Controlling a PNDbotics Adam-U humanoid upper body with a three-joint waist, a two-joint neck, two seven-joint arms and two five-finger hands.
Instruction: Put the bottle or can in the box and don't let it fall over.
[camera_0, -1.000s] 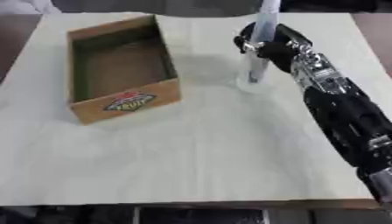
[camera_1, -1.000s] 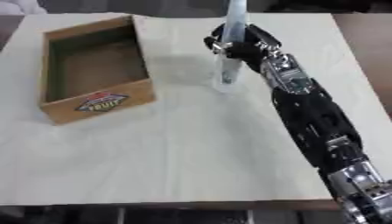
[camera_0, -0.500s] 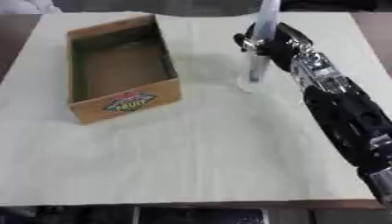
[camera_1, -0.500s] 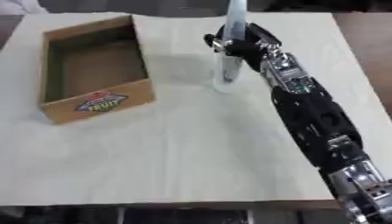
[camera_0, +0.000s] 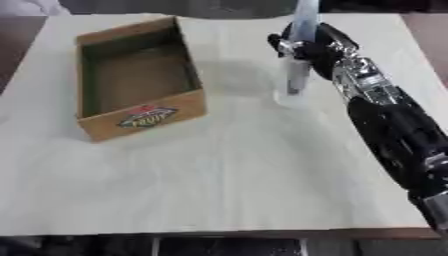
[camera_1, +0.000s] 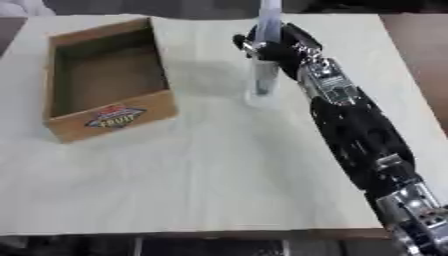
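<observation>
Right hand (camera_0: 308, 44): fingers curled round the bottle, gripping it partway up.
Bottle (camera_0: 296, 75): tall, clear and slim, upright, its base on or just above the bench (camera_0: 219, 175), well to the right of the box.
Box (camera_0: 131, 80): open cardboard, label on its near wall, nothing visible inside.

Bare counter (camera_0: 236, 165) lies open left of the right hand (camera_0: 311, 42); the box's (camera_0: 131, 80) wall stands beyond.
</observation>
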